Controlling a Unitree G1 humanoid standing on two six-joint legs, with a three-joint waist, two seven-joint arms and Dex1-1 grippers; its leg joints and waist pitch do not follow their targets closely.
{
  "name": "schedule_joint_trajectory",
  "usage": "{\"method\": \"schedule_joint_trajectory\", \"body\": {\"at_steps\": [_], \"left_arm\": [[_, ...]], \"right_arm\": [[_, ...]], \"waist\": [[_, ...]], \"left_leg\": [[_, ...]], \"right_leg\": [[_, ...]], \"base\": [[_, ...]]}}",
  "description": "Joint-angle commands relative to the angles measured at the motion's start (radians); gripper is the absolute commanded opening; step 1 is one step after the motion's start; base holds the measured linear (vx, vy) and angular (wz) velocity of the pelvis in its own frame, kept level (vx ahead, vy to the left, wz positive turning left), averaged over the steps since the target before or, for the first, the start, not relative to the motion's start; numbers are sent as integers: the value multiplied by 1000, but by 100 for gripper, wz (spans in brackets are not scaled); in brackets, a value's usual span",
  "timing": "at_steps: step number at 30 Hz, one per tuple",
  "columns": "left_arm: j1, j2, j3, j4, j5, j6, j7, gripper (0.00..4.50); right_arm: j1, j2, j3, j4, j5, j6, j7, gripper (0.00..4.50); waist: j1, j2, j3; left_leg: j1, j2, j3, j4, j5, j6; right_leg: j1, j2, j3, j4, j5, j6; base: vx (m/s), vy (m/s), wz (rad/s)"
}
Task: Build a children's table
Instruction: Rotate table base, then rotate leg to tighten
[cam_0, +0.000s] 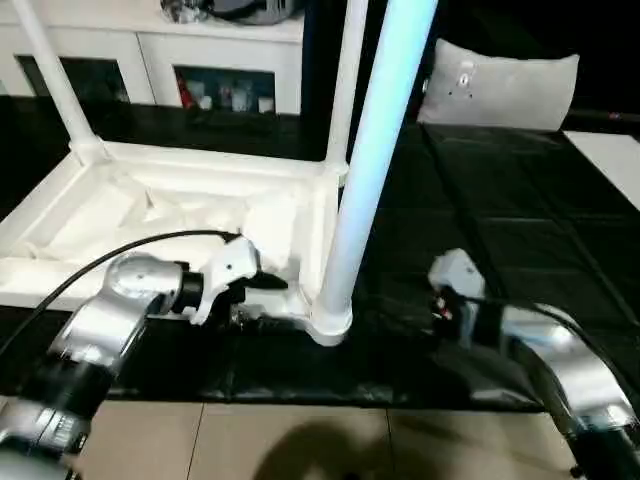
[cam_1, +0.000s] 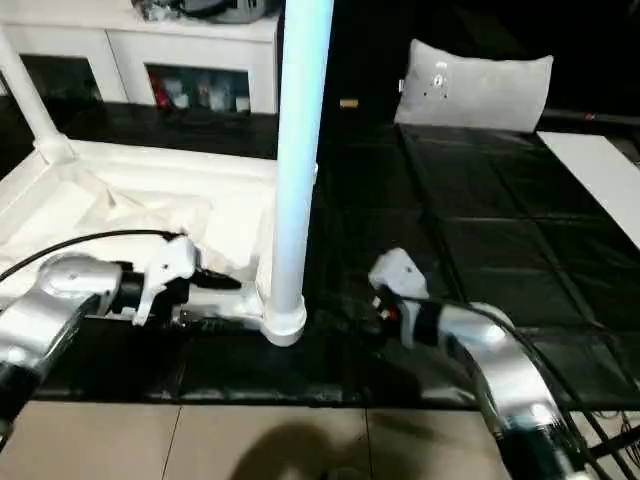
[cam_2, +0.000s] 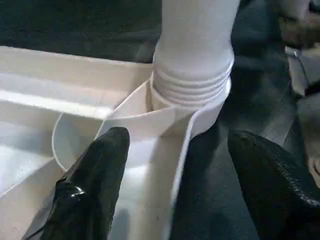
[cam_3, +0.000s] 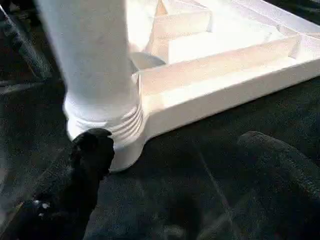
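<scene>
We have the tabletop (cam_0: 180, 215) lying upside down on the black surface, ribs upward, with three legs standing in its corner sockets. The nearest leg (cam_0: 365, 170) rises between our two pincers, its threaded end seated in the corner socket (cam_0: 330, 322).

Our left pincer (cam_2: 175, 165) is released, straddling the tabletop's rim just short of that socket, one finger (cam_2: 95, 185) inside the rim and the other outside over the black surface. Our right pincer (cam_3: 180, 165) is also released, low over the black surface, with the socket just ahead of it and one fingertip (cam_3: 92, 150) close by the leg's threaded collar; we cannot tell whether it touches.

We judge the plastic light, stiff and smooth, so the tube will likely slip under a weak pinch. The better hold is low on the leg, just above the threads, where turning tips it least. The tabletop is hollow and light and may slide, so the rim wants steadying beside the socket.
</scene>
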Motion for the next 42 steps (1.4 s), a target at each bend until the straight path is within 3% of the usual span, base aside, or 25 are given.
{"method": "schedule_joint_trajectory", "body": {"at_steps": [1, 3, 6, 7, 12, 17, 21, 24, 29, 31, 34, 38, 41, 42], "left_arm": [[-25, -1, -24, 41, 22, -29, -35, 313], [-51, -10, -34, 94, 33, -63, -59, 299], [-86, -26, -42, 163, 40, -101, -82, 266], [-89, -27, -43, 169, 41, -104, -84, 251], [-111, -30, -53, 221, 50, -132, -114, 218], [-140, -45, -52, 297, 66, -182, -126, 177], [-156, -53, -59, 342, 84, -213, -131, 139], [-162, -56, -62, 362, 94, -229, -124, 116], [-180, -64, -69, 423, 123, -274, -126, 85], [-185, -67, -68, 435, 123, -280, -131, 71], [-191, -72, -64, 453, 123, -285, -141, 45], [-202, -75, -69, 495, 147, -299, -126, 14], [-203, -85, -53, 514, 137, -291, -121, 4], [-206, -100, -36, 518, 120, -277, -112, 4]], "right_arm": [[-31, 4, 8, 54, -20, -22, 18, 450], [-68, 11, 10, 105, -20, -34, 35, 450], [-134, 16, 6, 214, -22, -66, 69, 450], [-139, 16, 6, 224, -22, -70, 72, 450], [-188, 11, -6, 343, -19, -126, 119, 450], [-258, 0, -36, 594, -27, -270, 210, 450], [-290, -26, -65, 797, -50, -401, 194, 450], [-289, -37, -74, 835, -53, -432, 189, 450], [-317, -44, -90, 945, -62, -506, 203, 450], [-340, -24, -101, 1002, -70, -535, 166, 450], [-385, -1, -156, 1061, -43, -556, 109, 450], [-427, 14, -235, 1098, -5, -580, -65, 450], [-440, 10, -332, 1073, 85, -614, -116, 450], [-445, -3, -392, 1069, 140, -624, -89, 450]], "waist": [[1, 12, -75], [2, 12, -77], [5, 11, -78], [3, 12, -76], [4, 11, -73], [5, 10, -74], [7, 9, -76], [9, 8, -76], [13, 8, -73], [13, 9, -70], [14, 14, -70], [18, 17, -70], [20, 14, -75], [22, 12, -75]], "left_leg": [[-29, 19, 15, -79, 38, 71], [-31, 15, 17, -75, 87, 92], [-33, 19, 18, -74, 97, 106], [-32, 20, 20, -75, 75, 106], [-33, 24, 22, -78, 26, 86], [-34, 25, 25, -75, 3, 81], [-36, 25, 26, -73, 30, 93], [-37, 25, 28, -72, 32, 103], [-39, 30, 31, -73, -16, 98], [-38, 31, 35, -75, -61, 79], [-36, 36, 42, -77, -92, 60], [-33, 38, 46, -80, -82, 52], [-35, 37, 46, -79, -69, 45], [-37, 36, 50, -79, -64, 55]], "right_leg": [[72, -52, 31, -46, -61, -269], [74, -50, 28, -40, 15, -295], [77, -54, 27, -39, 29, -315], [72, -55, 25, -42, 2, -321], [74, -56, 26, -47, -58, -315], [75, -59, 26, -50, -84, -323], [77, -57, 25, -46, -46, -338], [77, -57, 23, -46, -38, -345], [76, -56, 19, -53, -124, -323], [73, -55, 17, -61, -205, -304], [66, -55, 15, -65, -258, -285], [61, -54, 11, -65, -231, -284], [67, -55, 10, -60, -199, -283], [70, -53, 9, -59, -179, -289]], "base": [[0, 0, 0], [0, 0, 0], [0, 0, 0], [0, 0, 0], [0, 0, 0], [0, 0, 0], [0, 0, 0], [0, 0, 0], [0, 0, 0], [0, 0, 0], [0, 0, 0], [0, 0, 0], [0, 0, 0], [0, 0, 0]]}}
